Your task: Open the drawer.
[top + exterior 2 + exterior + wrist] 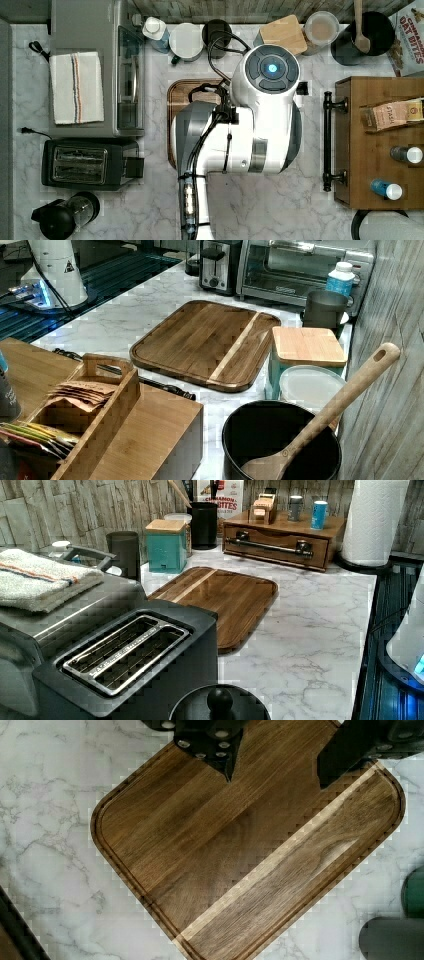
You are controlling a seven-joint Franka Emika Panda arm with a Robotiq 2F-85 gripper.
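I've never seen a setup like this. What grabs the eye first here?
The big white arm in the middle of the top view, hanging over a cutting board on the marble counter. Its open gripper hovers above that board, holding nothing. At the top view's right sits the wooden cabinet with the drawer, shut, its black bar handle facing the arm.

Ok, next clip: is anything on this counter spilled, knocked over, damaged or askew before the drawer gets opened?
Nothing stands out. The drawer sits shut and square in its cabinet, the handle straight on both mounts. The cutting board lies flat on clean marble, and the bottles on the cabinet stand upright. The gripper hangs open above the board, holding nothing.
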